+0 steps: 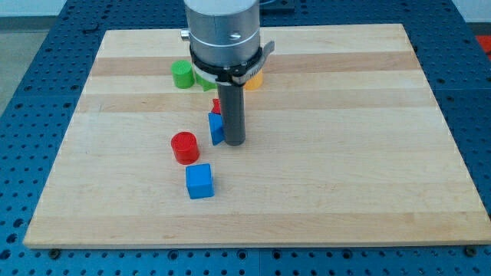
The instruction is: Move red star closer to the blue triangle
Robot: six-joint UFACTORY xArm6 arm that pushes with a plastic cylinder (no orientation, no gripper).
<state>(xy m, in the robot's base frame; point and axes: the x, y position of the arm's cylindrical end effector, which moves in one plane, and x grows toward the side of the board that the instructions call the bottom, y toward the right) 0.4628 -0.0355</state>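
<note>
My tip (235,142) rests on the board near the middle. The blue triangle (215,129) sits right against the rod's left side, partly hidden by it. A sliver of the red star (217,106) shows just above the blue triangle, mostly hidden behind the rod. The two blocks look to be touching or nearly so.
A red cylinder (184,147) lies left of the tip, and a blue cube (199,181) sits below it. A green block (182,74) lies toward the view's top, with a yellow-orange block (254,80) partly hidden under the arm. The wooden board (345,153) sits on a blue perforated table.
</note>
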